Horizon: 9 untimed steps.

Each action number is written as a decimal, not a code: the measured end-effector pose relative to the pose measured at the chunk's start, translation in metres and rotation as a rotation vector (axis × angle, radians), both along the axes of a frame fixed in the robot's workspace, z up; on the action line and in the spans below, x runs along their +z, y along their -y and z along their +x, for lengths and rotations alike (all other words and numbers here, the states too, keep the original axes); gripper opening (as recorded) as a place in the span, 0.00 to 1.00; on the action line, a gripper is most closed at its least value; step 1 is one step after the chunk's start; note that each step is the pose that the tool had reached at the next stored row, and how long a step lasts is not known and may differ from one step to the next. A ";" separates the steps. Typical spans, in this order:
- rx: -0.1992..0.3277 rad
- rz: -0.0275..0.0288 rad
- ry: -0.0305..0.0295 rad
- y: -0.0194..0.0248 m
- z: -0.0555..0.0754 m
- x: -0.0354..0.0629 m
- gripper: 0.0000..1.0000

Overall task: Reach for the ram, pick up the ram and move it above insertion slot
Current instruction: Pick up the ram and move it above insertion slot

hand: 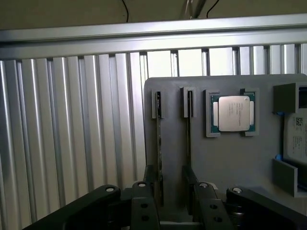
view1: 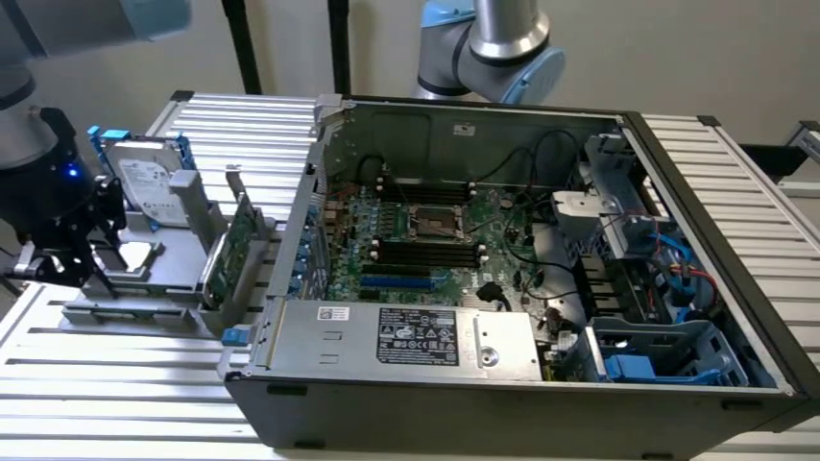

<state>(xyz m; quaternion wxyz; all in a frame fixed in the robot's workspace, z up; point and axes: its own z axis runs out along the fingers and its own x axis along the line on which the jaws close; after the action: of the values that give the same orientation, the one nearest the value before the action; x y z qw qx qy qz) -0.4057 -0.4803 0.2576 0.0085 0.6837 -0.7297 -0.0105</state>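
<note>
Two thin green ram sticks stand edge-on in the grey holder, one ram beside the other ram. My gripper is open just above them, and its black fingers stand close around the near ends of the two sticks without closing on either. In the exterior view my gripper hangs over the holder's end at that view's far left. The black memory slots lie on the motherboard inside the open computer case, beside the processor socket.
On the holder also sit a processor chip, a silver hard drive with blue rails and an upright green expansion card. The case wall rises between holder and motherboard. A ribbed aluminium table lies underneath, and a second arm's base stands behind.
</note>
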 end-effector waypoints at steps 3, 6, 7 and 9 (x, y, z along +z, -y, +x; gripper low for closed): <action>0.000 0.0000 0.0001 0.0004 -0.001 -0.0055 0.36; 0.000 0.0000 0.0000 0.0007 -0.001 -0.0109 0.36; 0.000 0.0000 0.0001 0.0008 -0.001 -0.0127 0.36; 0.000 0.0001 0.0003 0.0011 -0.001 -0.0165 0.36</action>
<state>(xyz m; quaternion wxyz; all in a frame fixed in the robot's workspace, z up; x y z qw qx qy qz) -0.4071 -0.4814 0.2411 0.0083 0.6836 -0.7298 -0.0105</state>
